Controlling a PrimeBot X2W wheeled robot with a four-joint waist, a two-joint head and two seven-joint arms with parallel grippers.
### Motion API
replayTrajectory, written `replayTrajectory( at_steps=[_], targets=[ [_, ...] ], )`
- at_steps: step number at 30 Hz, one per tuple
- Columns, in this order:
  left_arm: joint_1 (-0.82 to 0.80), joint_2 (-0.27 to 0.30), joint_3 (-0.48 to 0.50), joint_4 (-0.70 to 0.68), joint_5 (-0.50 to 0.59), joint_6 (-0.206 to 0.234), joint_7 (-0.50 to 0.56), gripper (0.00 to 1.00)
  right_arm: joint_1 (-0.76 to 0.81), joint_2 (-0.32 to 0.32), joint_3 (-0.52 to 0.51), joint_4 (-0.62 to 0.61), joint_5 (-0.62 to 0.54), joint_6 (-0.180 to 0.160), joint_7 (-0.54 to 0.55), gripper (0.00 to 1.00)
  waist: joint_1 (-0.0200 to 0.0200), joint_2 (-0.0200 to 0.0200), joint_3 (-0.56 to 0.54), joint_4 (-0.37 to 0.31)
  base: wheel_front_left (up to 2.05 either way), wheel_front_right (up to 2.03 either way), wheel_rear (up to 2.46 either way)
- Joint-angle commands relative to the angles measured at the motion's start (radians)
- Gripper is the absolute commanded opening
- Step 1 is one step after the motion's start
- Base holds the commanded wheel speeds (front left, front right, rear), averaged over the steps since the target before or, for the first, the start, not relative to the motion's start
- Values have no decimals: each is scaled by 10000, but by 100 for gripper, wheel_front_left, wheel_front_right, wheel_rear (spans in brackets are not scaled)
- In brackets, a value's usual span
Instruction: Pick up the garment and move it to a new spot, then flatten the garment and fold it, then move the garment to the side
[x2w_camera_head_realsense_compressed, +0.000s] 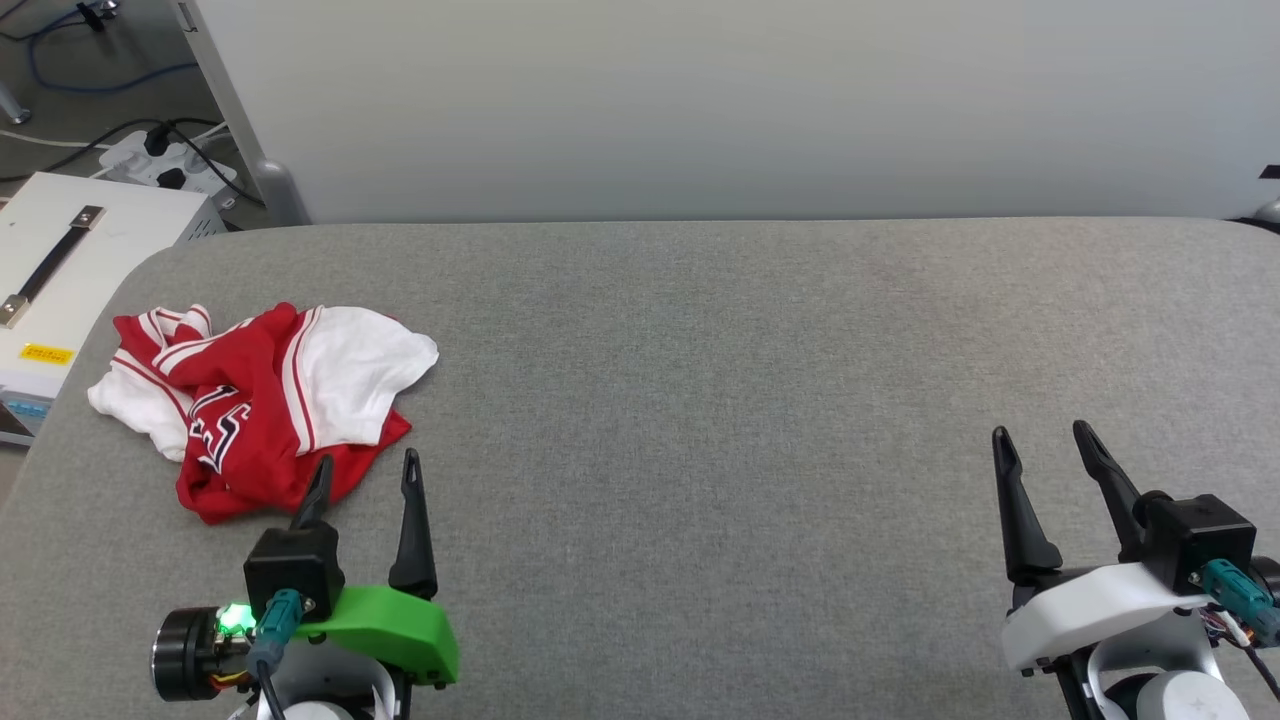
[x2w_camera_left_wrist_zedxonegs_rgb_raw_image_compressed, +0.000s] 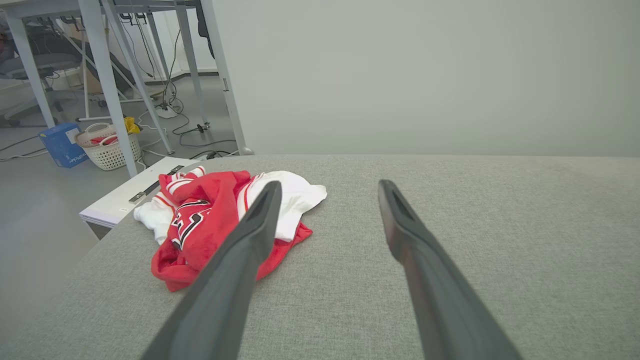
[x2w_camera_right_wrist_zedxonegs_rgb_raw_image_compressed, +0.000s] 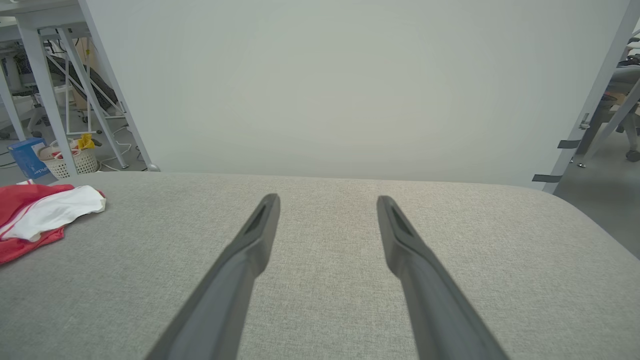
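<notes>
Two grippers, both with jaws spread wide and holding nothing. Left gripper (x2w_camera_head_realsense_compressed: 366, 460): green-shelled wrist, sat at the near left of the grey cloth-covered table (x2w_camera_head_realsense_compressed: 700, 400). One finger's tip overlapped the near edge of the garment (x2w_camera_head_realsense_compressed: 250, 420) only in view, without touching it. Right gripper (x2w_camera_head_realsense_compressed: 1042, 430): white-shelled wrist, sat at the near right over bare cloth, well apart from the garment. Garment: a crumpled red-and-white heap, navy lettering partly showing, lay by the table's left edge. Beyond: a white case (x2w_camera_head_realsense_compressed: 60, 260) with a dark handle stood beside that edge, and a pale panel (x2w_camera_head_realsense_compressed: 700, 100) rose behind the table.
</notes>
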Motion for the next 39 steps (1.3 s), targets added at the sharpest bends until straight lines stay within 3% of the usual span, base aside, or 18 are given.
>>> replayTrajectory(
  at_steps=[1,39],
  targets=[
    [-61,-6,-14,-29,-99,76,-94,100,8,-5,-29,-91,112,26,-134,100,0,0,-1,0,0,0,0],
    [-11,-11,-208,-5,-234,136,-884,100,202,-9,42,-101,394,49,-914,100,0,0,21,6,0,0,0]
  ],
)
